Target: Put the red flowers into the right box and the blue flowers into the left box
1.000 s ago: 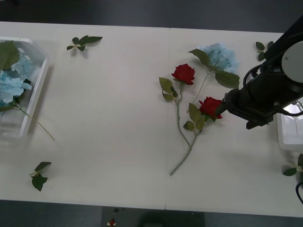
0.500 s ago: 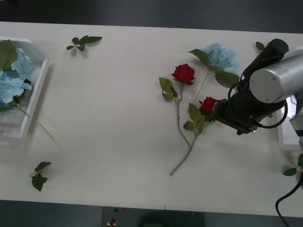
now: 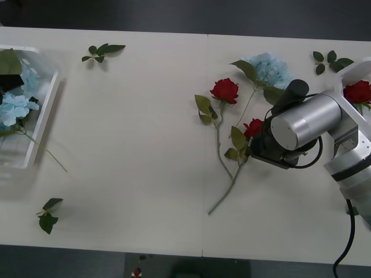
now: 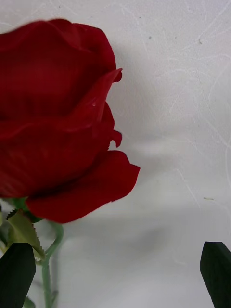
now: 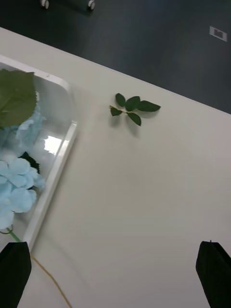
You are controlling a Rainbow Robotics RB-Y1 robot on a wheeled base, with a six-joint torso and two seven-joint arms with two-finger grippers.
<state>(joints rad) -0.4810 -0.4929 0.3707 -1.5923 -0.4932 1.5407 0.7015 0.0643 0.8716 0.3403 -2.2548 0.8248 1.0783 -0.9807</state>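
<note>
From the front, pale-blue fluffy hydrangeas (image 3: 14,104) already lie in the white ribbed left tray (image 3: 43,119); two red roses (image 3: 225,90) and one hydrangea remain. Right wrist view: right gripper (image 4: 118,274), fingers spread, hovers at a rose. Left gripper (image 5: 115,274), spread, moves near the left tray.

Two red roses (image 3: 225,90) and one blue hydrangea (image 3: 271,68) lie mid-table; hydrangeas fill the left box (image 3: 42,116); a rose sits in the right box (image 3: 348,78).
</note>
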